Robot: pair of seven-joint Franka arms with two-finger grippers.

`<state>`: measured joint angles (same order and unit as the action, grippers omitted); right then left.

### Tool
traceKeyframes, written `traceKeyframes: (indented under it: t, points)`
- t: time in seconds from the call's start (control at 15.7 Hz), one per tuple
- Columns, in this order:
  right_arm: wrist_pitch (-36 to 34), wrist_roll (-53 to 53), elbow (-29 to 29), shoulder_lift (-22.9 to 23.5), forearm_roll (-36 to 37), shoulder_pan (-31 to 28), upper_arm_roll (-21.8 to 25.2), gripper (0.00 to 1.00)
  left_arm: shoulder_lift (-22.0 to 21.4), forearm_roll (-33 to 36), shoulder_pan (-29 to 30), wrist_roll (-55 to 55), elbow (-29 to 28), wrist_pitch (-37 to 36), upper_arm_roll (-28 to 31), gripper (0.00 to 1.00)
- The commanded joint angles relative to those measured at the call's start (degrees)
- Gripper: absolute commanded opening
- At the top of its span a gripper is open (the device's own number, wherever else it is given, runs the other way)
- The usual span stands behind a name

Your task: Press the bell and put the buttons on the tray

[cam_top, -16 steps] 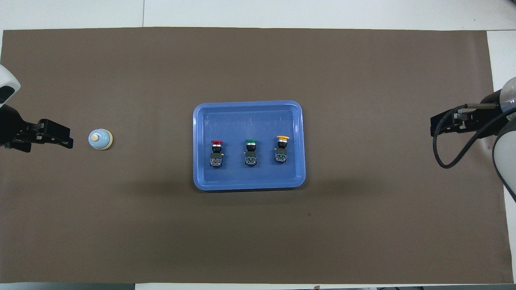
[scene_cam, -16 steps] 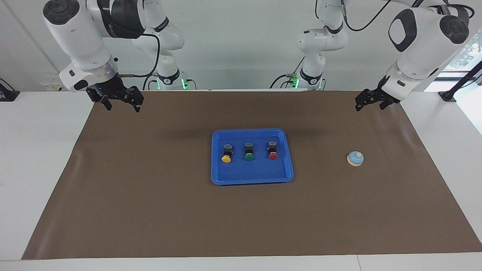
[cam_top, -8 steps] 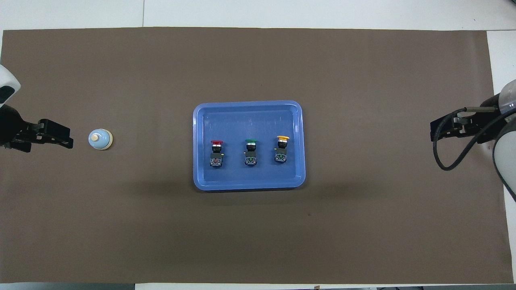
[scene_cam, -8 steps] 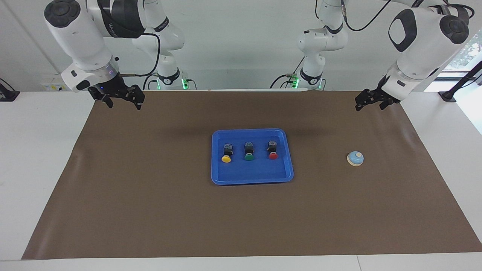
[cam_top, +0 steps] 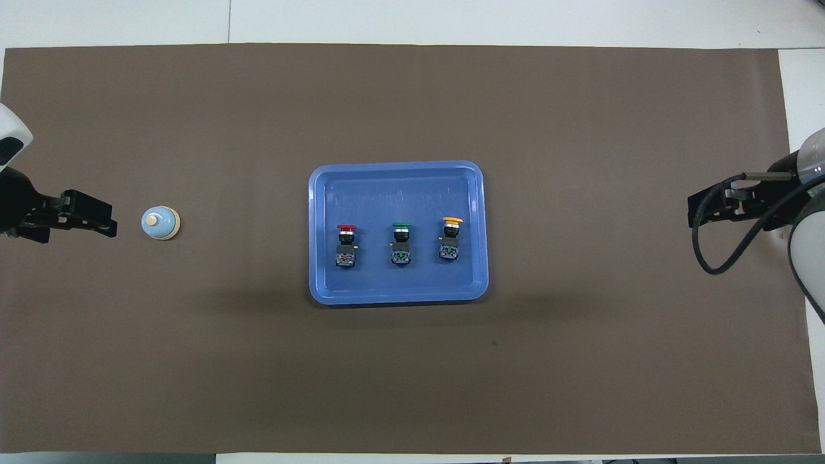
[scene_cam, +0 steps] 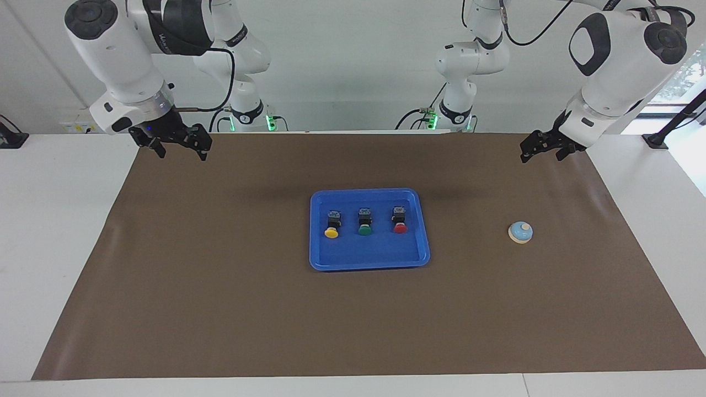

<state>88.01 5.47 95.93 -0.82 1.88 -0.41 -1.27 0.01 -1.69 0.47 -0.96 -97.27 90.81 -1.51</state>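
You've got a brown mat [scene_cam: 353, 309] covering most of the table [scene_cam: 55, 231], nothing loose on it apart from the task items.

Blue tray [scene_cam: 368, 264] sits mid-mat. All three buttons are already in it, in a row on the half of the tray nearer the robots: yellow button [scene_cam: 331, 226] toward the right arm's end, green button [scene_cam: 364, 222] in the middle, red button [scene_cam: 399, 220] toward the left arm's end. Each lies on its side, cap pointing away from the robots. None touches another or the rim.

Bell [scene_cam: 520, 232] stands upright on the mat, well apart from the tray, toward the left arm's end.

Right gripper [scene_cam: 177, 149] hangs over the mat edge at its own end, fingers apart, holding nothing. Over the last second it has hardly moved.

Left gripper [scene_cam: 543, 149] is up over the mat edge at its end, fingers apart, empty. No movement over the last second; it's waiting. In the overhead view it appears just beside the bell, but the facing view shows it raised and well clear.

My read: placing looks done. You can't tell from here whether the bell has been pressed. If it hasn't, that's the left arm's job.
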Motion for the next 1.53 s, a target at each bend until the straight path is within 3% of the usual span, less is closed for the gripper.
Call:
traceKeyframes:
  t: [0.0, 0.13, 0.26, 0.32, 0.38, 0.57, 0.89, 1.28, 1.47]
  points:
    - [0.1, -1.3, 0.7, -0.9, 0.1, -1.2, -0.8, 1.00, 0.4, 0.3, 0.0, -0.2, 1.1, 2.6, 0.2, 1.00]
    - [0.1, -1.3, 0.7, -0.9, 0.1, -1.1, -0.8, 1.00, 0.3, 0.3, 0.1, -1.6, 0.1, 4.1, 0.3, 1.00]
    - [-0.1, -1.3, 0.6, -0.9, 0.1, -1.1, -0.8, 1.00, -1.2, 0.3, 0.1, -1.8, -4.5, 12.2, 0.3, 0.37]
    - [-0.3, -1.4, 0.7, -0.9, 0.1, -1.1, -0.8, 1.00, -1.8, 0.3, 0.4, -1.8, -6.2, 14.2, 0.4, 0.15]
    - [-0.4, -1.4, 0.7, -0.9, 0.1, -1.2, -0.8, 1.00, -1.8, 0.3, 1.8, -1.7, -7.3, 15.4, 0.3, 0.10]
    - [-0.3, -1.4, 0.6, -1.1, 0.1, -1.2, -0.8, 1.00, 0.2, 0.4, 2.6, -4.9, -8.2, 16.9, 0.4, 0.00]
    - [-0.4, -1.4, 0.6, -1.3, 0.1, -1.2, -0.8, 1.00, 6.9, 0.4, 2.6, -5.1, -8.2, 19.8, 0.3, 0.00]
    - [-0.4, -1.4, 0.7, -1.3, 0.1, -1.1, -0.8, 1.00, 10.8, 0.4, 5.2, 3.1, -8.6, 24.1, 0.3, 0.00]
    - [-0.4, -1.3, 0.6, -1.3, 0.1, -1.1, -0.8, 1.00, 10.9, 0.5, 4.5, 3.3, -12.6, 28.1, 0.3, 0.00]
